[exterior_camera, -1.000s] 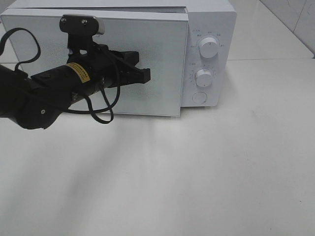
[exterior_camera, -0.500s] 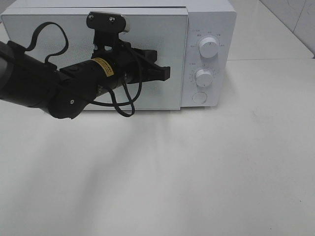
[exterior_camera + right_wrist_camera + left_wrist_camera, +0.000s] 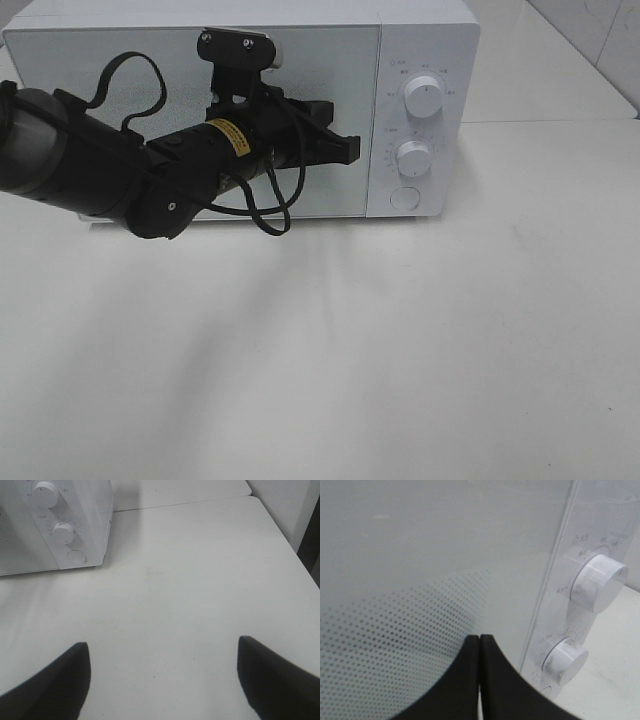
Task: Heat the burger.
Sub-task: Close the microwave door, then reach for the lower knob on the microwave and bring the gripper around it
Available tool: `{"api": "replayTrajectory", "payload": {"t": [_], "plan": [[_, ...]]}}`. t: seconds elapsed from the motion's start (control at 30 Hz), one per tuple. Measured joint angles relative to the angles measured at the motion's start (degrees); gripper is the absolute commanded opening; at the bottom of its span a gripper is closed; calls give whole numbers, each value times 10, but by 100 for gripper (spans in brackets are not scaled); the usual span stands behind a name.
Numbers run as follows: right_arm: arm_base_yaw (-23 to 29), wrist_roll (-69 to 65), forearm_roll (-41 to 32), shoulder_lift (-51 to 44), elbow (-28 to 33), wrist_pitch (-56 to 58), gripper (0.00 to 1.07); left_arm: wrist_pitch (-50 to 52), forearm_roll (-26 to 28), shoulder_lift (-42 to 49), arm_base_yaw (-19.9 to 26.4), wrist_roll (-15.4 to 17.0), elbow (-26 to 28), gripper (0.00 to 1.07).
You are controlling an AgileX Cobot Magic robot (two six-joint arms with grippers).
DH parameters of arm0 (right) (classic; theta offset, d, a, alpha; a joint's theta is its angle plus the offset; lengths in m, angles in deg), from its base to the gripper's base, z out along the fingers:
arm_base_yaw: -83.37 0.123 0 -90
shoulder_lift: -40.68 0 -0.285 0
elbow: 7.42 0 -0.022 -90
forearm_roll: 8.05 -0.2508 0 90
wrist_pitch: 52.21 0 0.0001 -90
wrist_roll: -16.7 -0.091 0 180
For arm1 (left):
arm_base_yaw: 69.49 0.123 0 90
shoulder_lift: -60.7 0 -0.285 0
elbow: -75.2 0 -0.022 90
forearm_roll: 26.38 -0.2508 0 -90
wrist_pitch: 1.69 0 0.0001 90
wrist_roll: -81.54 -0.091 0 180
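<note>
The burger is hidden; no view shows it. A white microwave (image 3: 425,40) stands at the back of the table, and its frosted glass door (image 3: 330,60) lies flush with the front. My left gripper (image 3: 352,148) is shut, with nothing between its fingers, and its tip rests against the door near the right edge. In the left wrist view the closed black fingertips (image 3: 479,639) meet at the dotted glass beside the control panel. My right gripper (image 3: 162,642) hangs open over bare table, right of the microwave (image 3: 60,525), and holds nothing.
The control panel carries an upper knob (image 3: 424,97), a lower knob (image 3: 413,156) and a round button (image 3: 404,198). White table (image 3: 400,350) stretches in front of and to the right of the microwave. A table edge and seam (image 3: 270,515) run at the far right.
My left arm has pushed rightward and toward the microwave. The door, ajar a second ago, has swung flush against the front. The right gripper has not moved.
</note>
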Motion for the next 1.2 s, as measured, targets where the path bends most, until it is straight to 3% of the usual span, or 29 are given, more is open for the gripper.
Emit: {"api": "replayTrajectory", "payload": {"t": [0.23,0.4,0.47,0.57,0.63,0.67,0.7,0.73,0.77,0.8,0.83,0.87,1.2], "plan": [[0,0,0,0,0,0,76,-23,-25,2,1,10,5,0],[0,0,0,0,0,0,76,-100,-21,23,-7,14,8,0],[0,0,0,0,0,0,76,-174,-20,42,-31,16,8,0],[0,0,0,0,0,0,76,-190,-20,46,-37,16,8,3],[0,0,0,0,0,0,76,-280,-21,65,-66,16,8,26],[0,0,0,0,0,0,76,-280,-21,65,-66,16,8,26],[0,0,0,0,0,0,76,-300,-21,70,-72,16,8,50],[0,0,0,0,0,0,76,-352,-21,83,-85,16,8,63],[0,0,0,0,0,0,76,-352,-21,83,-85,16,8,63],[0,0,0,0,0,0,76,-376,-21,88,-89,16,8,85],[0,0,0,0,0,0,76,-376,-21,88,-89,16,8,85],[0,0,0,0,0,0,76,-417,-14,98,-97,17,8,99],[0,0,0,0,0,1,76,-667,2,168,-100,18,8,102]]}}
